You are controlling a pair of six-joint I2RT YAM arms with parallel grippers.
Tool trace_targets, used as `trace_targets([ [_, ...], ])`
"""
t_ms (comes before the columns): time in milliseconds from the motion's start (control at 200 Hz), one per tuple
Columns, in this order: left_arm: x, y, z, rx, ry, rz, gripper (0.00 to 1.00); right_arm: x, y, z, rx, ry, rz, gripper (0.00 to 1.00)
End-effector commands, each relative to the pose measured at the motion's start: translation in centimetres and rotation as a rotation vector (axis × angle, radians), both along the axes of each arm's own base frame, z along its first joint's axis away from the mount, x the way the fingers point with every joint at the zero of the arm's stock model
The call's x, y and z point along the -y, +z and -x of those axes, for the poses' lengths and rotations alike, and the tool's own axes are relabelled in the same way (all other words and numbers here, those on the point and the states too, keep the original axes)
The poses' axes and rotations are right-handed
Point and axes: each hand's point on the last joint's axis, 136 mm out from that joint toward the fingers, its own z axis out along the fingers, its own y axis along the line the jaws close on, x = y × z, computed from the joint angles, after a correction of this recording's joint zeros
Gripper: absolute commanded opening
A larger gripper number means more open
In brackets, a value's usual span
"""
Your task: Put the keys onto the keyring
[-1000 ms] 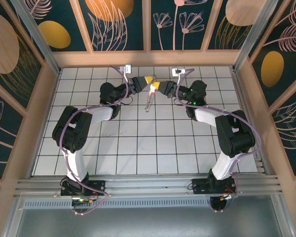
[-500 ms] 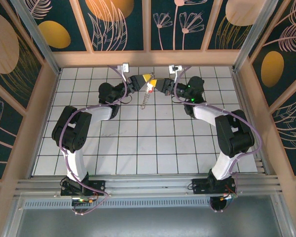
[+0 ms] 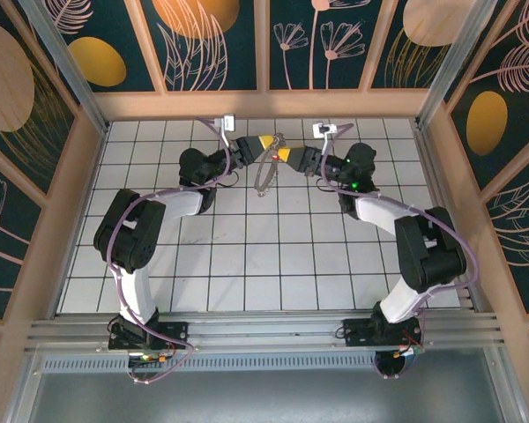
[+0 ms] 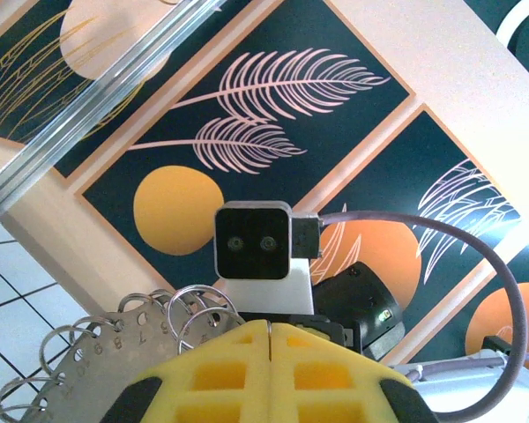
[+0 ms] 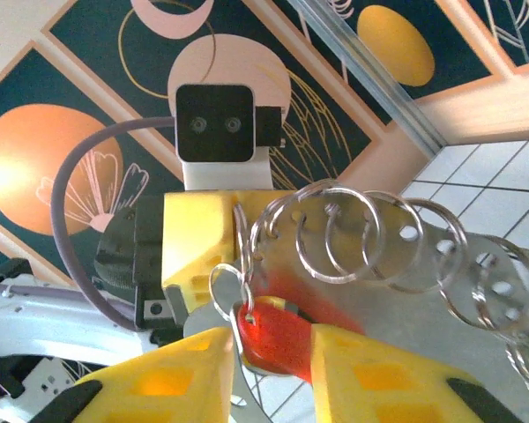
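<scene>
over the far middle of the white tiled table (image 3: 247,264), the right arm (image 3: 423,247) is swinging back toward the right, so the two yellow tips are standing further apart than a moment ago. the left gripper (image 4: 269,328) is staying clamped shut on the perforated silver plate (image 4: 106,348). that plate is carrying the thin brownish-grey metal keyring of linked loops (image 3: 263,172), which is dangling between both tips. the right gripper (image 5: 271,335) is now parting its fingers, having been closed a second ago. the small key with the red head (image 5: 278,319) is sitting in that gap, apparently hooked on a loop. the threading is probably done, and the release is beginning.
</scene>
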Motion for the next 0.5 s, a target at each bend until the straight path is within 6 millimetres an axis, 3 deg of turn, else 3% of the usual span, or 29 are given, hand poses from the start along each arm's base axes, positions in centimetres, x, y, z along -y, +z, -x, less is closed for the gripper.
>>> trace_targets([
  [0, -0.4, 2.9, 1.4, 0.101, -0.010, 0.037, 0.00, 2.1, 1.9, 0.9, 0.068, -0.047, -0.009, 0.35],
  [165, -0.4, 2.9, 1.4, 0.099, -0.008, 0.037, 0.00, 4.2, 3.1, 0.7, 0.075, -0.118, -0.026, 0.38],
  [496, -0.5, 3.0, 1.3, 0.096, -0.001, 0.044, 0.00, 1.7, 5.2, -1.0, 0.002, -0.170, -0.125, 0.39],
])
